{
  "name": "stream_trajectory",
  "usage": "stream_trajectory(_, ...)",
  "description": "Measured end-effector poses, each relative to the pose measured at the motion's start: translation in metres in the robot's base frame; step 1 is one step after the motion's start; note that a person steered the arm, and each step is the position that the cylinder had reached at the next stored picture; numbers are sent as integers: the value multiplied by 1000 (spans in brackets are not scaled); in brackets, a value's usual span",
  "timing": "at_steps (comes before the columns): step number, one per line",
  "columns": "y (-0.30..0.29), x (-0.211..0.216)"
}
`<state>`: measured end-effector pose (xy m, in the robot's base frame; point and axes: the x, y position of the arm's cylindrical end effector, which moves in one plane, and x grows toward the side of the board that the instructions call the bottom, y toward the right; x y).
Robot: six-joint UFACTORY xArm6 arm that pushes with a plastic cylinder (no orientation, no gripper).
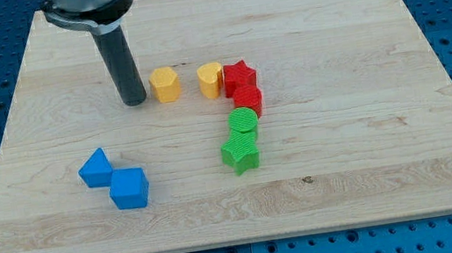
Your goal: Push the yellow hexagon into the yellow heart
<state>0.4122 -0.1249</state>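
The yellow hexagon (166, 84) lies on the wooden board (341, 128), left of centre in the upper half. The yellow heart (211, 80) lies a short gap to its right and touches the red star (239, 78). My tip (134, 102) stands just left of the yellow hexagon, very close to it; whether they touch cannot be told. The rod rises from the tip toward the view's top.
A red block (248, 99) sits below the red star. A green round block (244, 123) and a green star (240, 152) continue that column downward. A blue triangle (95, 169) and a blue cube (129, 189) lie at lower left.
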Motion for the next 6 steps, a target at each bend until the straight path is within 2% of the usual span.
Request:
stream_trajectory(1,0,-8)
stream_trajectory(2,39,-9)
stream_trajectory(4,27,-14)
stream_trajectory(5,19,-44)
stream_trajectory(6,19,-53)
